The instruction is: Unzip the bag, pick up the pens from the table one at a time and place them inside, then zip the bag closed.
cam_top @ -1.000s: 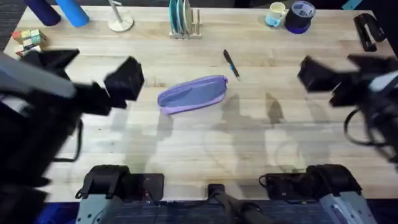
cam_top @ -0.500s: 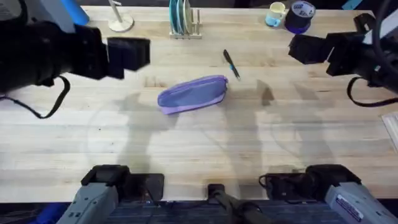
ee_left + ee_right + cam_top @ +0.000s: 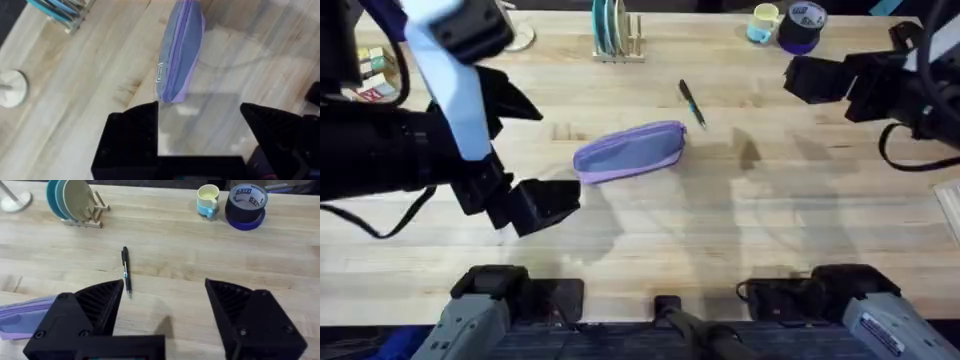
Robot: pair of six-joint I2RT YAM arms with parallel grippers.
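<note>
The bag (image 3: 629, 151) is seen lying flat near the middle of the table (image 3: 720, 230), zipper closed, tilted slightly. One pen (image 3: 692, 103), dark with a teal section, lies on the bare wood just beyond the bag's right end, not touching it. The left gripper (image 3: 200, 135) is held above the table just short of the bag's near end, fingers spread apart and nothing between them. The right gripper (image 3: 165, 315) is held high at the right side, well apart from the bag, fingers likewise spread and empty, the pen (image 3: 126, 271) visible ahead of it. A plate rack (image 3: 615, 35), a mug (image 3: 763, 22) and a tape roll (image 3: 802, 27) stand along the far edge.
</note>
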